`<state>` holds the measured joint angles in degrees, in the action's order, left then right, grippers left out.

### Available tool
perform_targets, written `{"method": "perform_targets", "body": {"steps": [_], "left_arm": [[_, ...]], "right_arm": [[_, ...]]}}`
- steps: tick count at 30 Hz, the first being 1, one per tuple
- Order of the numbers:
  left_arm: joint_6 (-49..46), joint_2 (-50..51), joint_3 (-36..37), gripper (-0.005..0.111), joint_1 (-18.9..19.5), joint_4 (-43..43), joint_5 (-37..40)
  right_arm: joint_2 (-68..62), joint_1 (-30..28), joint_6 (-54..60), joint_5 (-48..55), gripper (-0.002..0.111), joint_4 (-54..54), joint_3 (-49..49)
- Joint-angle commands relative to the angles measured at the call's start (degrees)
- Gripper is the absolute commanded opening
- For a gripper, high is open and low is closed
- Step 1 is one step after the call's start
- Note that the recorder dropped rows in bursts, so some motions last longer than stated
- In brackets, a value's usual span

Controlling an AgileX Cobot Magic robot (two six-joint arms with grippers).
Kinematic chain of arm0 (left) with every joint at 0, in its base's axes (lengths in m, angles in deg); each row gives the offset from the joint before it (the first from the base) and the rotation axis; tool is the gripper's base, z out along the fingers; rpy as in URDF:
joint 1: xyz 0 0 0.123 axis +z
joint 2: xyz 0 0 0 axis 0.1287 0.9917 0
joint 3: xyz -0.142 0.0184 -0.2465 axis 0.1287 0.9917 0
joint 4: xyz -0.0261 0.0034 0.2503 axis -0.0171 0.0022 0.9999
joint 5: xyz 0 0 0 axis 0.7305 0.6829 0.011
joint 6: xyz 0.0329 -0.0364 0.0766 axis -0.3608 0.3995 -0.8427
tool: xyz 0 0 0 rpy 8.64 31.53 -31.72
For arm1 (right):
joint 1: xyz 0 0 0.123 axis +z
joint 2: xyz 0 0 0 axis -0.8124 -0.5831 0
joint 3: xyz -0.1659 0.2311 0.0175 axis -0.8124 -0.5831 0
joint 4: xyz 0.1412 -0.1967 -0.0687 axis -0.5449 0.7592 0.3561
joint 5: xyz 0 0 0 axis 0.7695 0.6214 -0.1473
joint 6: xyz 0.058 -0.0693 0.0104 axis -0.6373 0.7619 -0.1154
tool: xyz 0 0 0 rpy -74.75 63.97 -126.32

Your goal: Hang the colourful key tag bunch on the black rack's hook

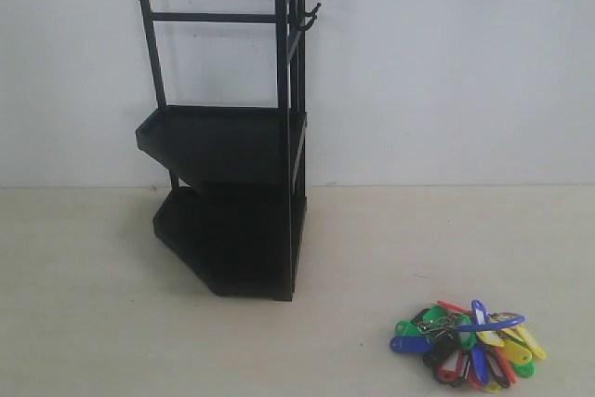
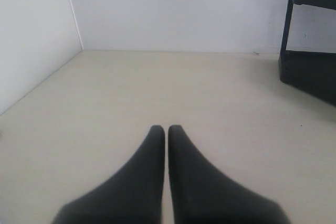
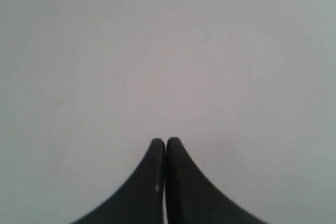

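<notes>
**Key tags on the bench; the pick-up comes first**

The left fingers (image 2: 149, 177) and right fingers (image 3: 149, 187) are each pressed together and hold nothing. The colourful key tag bunch (image 1: 469, 346) lies near-right on the bench (image 1: 93, 323), well apart from the black rack (image 1: 232, 220). The right arm should probably pinch the tags, leaving the blue loop (image 1: 491, 324) free. Nothing stands between, but the hook (image 1: 310, 16) sits high, so it needs a tall lift.

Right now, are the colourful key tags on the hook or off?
Off. The colourful plastic key tag bunch lies on the table; the small black hook holds nothing.
</notes>
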<state>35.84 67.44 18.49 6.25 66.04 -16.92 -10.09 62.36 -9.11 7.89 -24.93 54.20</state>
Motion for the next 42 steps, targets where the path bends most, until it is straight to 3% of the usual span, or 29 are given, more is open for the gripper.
{"method": "perform_targets", "body": {"steps": [1, 8, 13, 18, 21, 26, 33, 37, 42], "left_arm": [[0.3, 0.2, -0.1, 0.004, -0.1, 0.0, -0.1], [0.3, 0.2, -0.1, 0.004, -0.1, 0.0, -0.1], [0.3, 0.2, -0.1, 0.004, -0.1, 0.0, -0.1], [0.3, 0.2, -0.1, 0.004, -0.1, 0.0, -0.1], [0.3, 0.2, -0.1, 0.004, -0.1, 0.0, -0.1], [0.3, 0.2, -0.1, 0.004, -0.1, 0.0, -0.1], [0.3, 0.2, -0.1, 0.004, -0.1, 0.0, -0.1], [0.3, 0.2, -0.1, 0.004, -0.1, 0.0, -0.1], [0.3, 0.2, -0.1, 0.004, -0.1, 0.0, -0.1]], "right_arm": [[-9.7, -0.5, 0.6, 30.9, 0.0, -0.3, 6.8], [-20.7, -0.5, -1.0, 50.0, 0.0, -0.7, 7.4], [-22.9, -0.5, -2.6, 50.3, 0.0, -3.5, 7.4], [-22.9, -0.5, 3.4, 48.2, 0.0, -3.1, 7.6], [-26.2, -0.5, 3.1, 52.4, 0.0, -2.9, 9.8], [-40.4, -0.5, 0.5, 61.3, 0.0, -2.9, 15.9], [-58.2, -0.5, -13.0, 56.3, 0.001, -3.2, 16.6], [-64.2, -0.5, -13.4, 52.5, 0.018, -3.5, 16.6], [-69.5, -0.5, -16.2, 46.5, 0.054, -6.5, 16.6]]}}
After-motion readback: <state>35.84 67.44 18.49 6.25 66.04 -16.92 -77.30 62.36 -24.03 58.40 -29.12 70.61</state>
